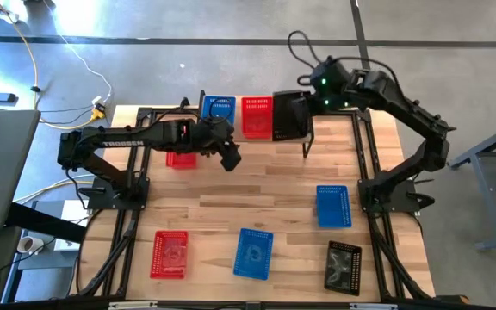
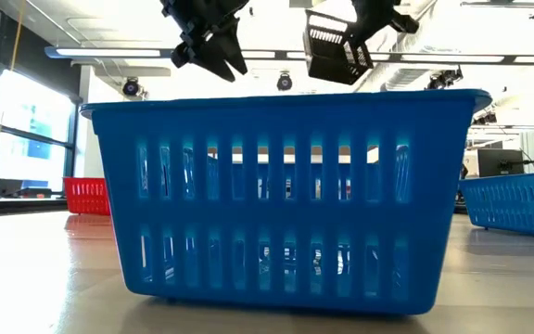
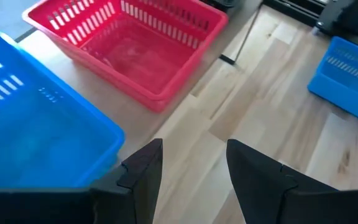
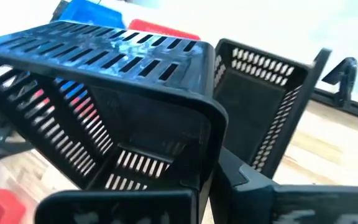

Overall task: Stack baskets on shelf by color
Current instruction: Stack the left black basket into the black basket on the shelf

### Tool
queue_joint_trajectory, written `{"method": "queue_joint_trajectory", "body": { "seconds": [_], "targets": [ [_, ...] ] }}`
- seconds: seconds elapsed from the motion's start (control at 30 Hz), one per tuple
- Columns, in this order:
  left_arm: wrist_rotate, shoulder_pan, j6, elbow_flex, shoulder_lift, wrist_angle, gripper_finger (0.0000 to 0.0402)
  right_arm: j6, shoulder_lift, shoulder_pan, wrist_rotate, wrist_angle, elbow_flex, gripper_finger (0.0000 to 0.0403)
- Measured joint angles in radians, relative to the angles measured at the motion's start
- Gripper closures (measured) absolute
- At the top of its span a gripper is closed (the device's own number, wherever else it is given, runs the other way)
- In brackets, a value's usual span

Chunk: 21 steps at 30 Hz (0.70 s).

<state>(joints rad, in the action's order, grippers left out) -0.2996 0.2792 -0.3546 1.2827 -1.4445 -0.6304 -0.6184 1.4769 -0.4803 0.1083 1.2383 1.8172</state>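
On the shelf (image 1: 238, 129) at the table's far edge stand a blue basket (image 1: 220, 108) and a red basket (image 1: 257, 116). My right gripper (image 4: 207, 186) is shut on a black basket (image 1: 289, 116), tilted in the air over the shelf's right end. A second black basket (image 4: 260, 106) shows just behind it. My left gripper (image 1: 230, 160) hangs open above the table just in front of the shelf, with nothing between its fingers. In the left wrist view the blue basket (image 3: 36, 124) and the red basket (image 3: 129, 43) rest with their bottoms on the shelf. My right gripper pinches the black basket's side wall at the rim (image 4: 204, 155), near a corner, between its two fingers. The fingers slant down from the table's right side. The basket hangs tilted, lifted clear (image 2: 336, 46) of table and shelf.
On the table lie a red basket (image 1: 180, 158) under the left arm, a blue one (image 1: 333, 207) at the right, and along the near edge a red (image 1: 170, 255), a blue (image 1: 254, 253) and a black basket (image 1: 344, 267). Bare wood lies at the table's middle.
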Motion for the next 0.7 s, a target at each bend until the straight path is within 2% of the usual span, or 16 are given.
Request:
{"method": "queue_joint_trajectory", "body": {
  "seconds": [0.47, 0.7],
  "targets": [
    [0.000, 0.054, 0.000, 0.000, 0.000, -0.001, 0.0232, 0.042, 0.006, -0.269, -0.262, -0.005, 0.001, 0.0403],
    [0.000, 0.062, -0.001, 0.000, -0.001, -0.001, 0.0232, 0.045, 0.069, -0.353, -0.446, -0.001, 0.001, 0.0403]
  ]
}}
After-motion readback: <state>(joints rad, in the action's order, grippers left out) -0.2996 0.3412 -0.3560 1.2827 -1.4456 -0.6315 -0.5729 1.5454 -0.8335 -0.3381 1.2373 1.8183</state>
